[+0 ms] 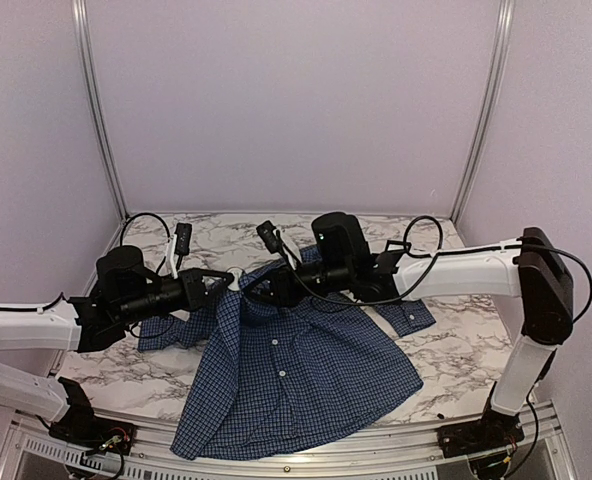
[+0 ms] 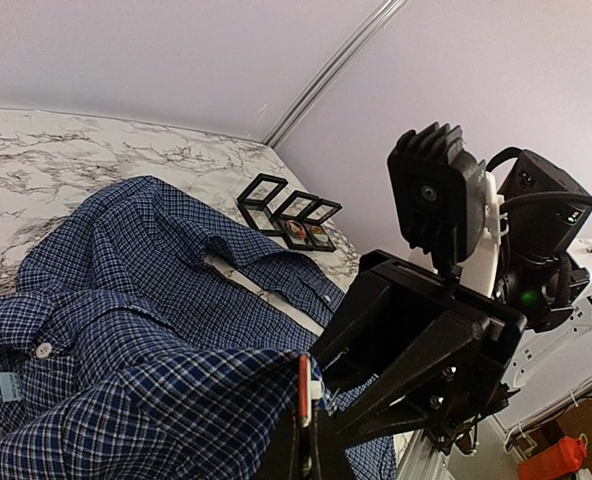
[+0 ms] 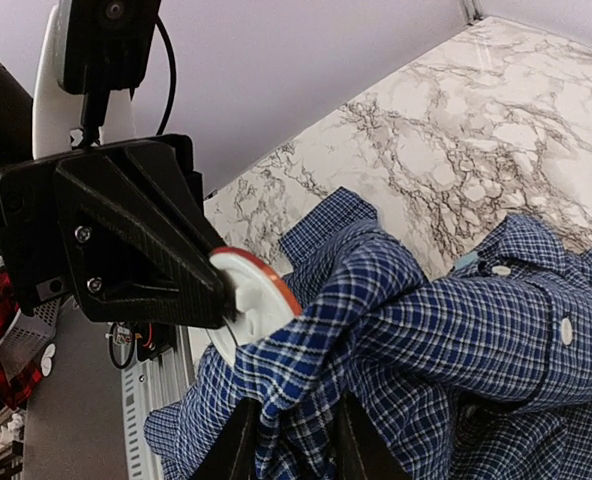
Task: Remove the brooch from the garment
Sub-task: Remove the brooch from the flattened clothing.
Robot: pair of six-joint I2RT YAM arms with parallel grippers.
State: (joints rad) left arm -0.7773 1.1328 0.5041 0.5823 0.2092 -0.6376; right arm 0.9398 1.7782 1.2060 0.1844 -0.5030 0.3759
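Lighting is even, diffuse and moderately bright (a lilac cast on the walls). The garment throws a soft shadow on the table. The overhead view bows at its edges. Wrist views soften nearest the lens.

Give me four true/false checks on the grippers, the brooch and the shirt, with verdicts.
1. The left gripper is shut on the brooch. True.
2. The brooch is square and black. False: it is a round white disc with an orange rim.
3. The right gripper has cloth of the shirt pinched between its fingers. True.
4. The whole shirt lies flat on the table. False: a fold near the collar is lifted up between the two grippers, and only the rest lies on the marble top.
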